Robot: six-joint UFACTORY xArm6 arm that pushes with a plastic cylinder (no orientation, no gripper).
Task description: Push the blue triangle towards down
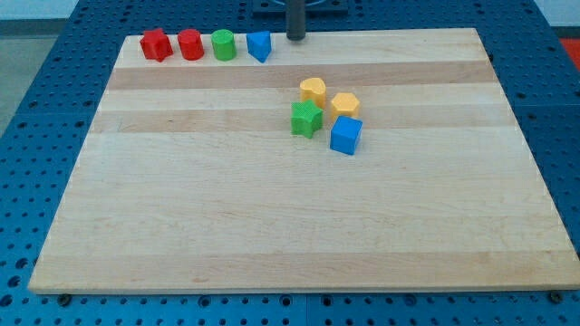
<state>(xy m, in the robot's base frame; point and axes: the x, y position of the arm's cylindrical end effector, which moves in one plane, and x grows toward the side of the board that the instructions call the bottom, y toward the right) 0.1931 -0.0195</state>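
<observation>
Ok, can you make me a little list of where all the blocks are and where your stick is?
top row, from the view's left: red star, red cylinder, green cylinder, blue triangle
middle cluster: yellow heart, yellow hexagon, green star, blue cube
my tip: just right of the blue triangle, not touching
board: wooden table

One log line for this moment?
tip at top edge, right of blue triangle, apart | triangle in top row beside green cylinder | push not begun
</observation>
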